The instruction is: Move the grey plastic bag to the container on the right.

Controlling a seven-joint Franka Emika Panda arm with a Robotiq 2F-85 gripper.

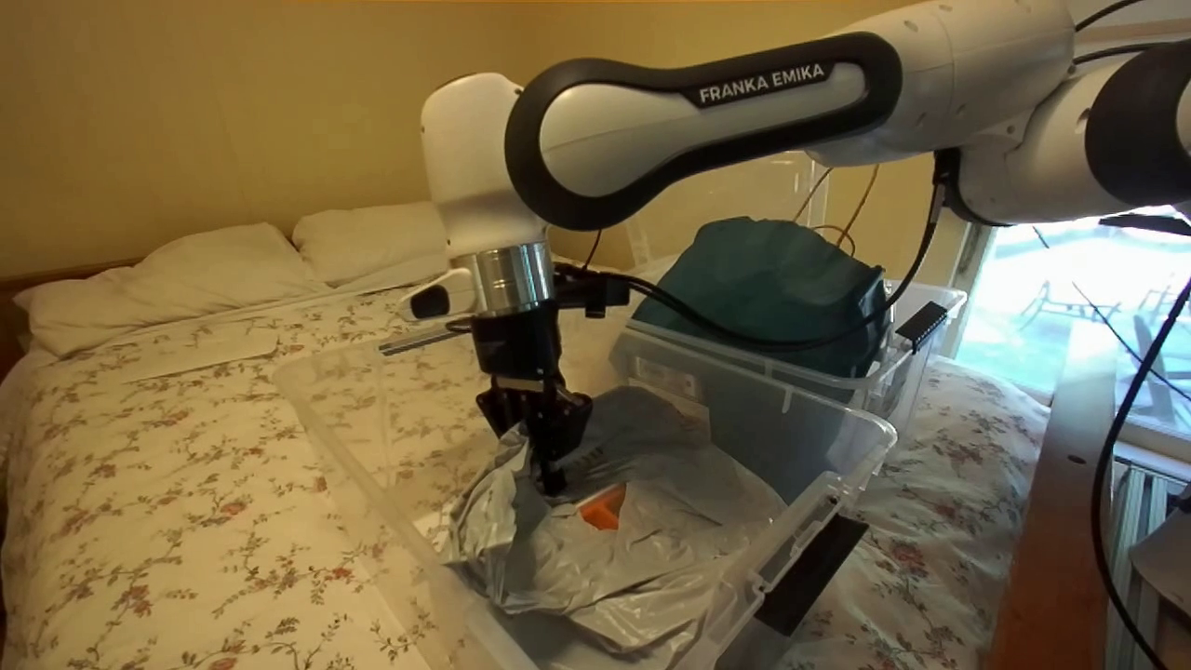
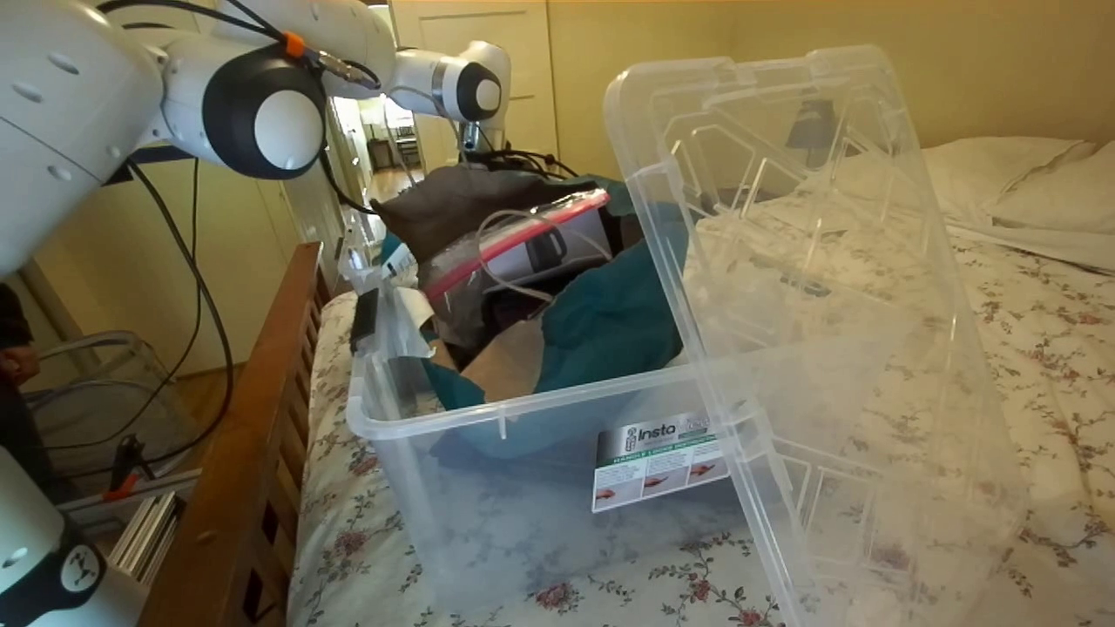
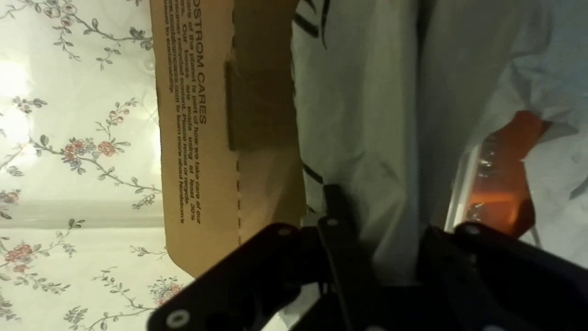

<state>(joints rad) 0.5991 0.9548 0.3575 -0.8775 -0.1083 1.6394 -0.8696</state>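
The grey plastic bag [image 1: 642,558] lies crumpled in a clear container [image 1: 796,530] in an exterior view; an orange patch shows through an opening. My gripper [image 1: 551,479] points down into the bag's upper left part. In the wrist view the gripper [image 3: 383,225] is partly closed, with a fold of the bag [image 3: 363,115] gathered between its fingers and creases running to them. Another clear container [image 1: 903,391] stands behind and to the right, holding a teal bag [image 1: 754,279]. It also shows in an exterior view [image 2: 523,522], where the gripper and grey bag are hidden.
A cardboard flap [image 3: 197,138] lies beside the bag in the wrist view. A clear lid [image 2: 836,305] leans upright against the teal bag's container. That container also holds a pink-edged plastic pouch [image 2: 531,239]. Both containers stand on a floral bed [image 1: 186,493]; a wooden rail [image 1: 1061,521] runs along it.
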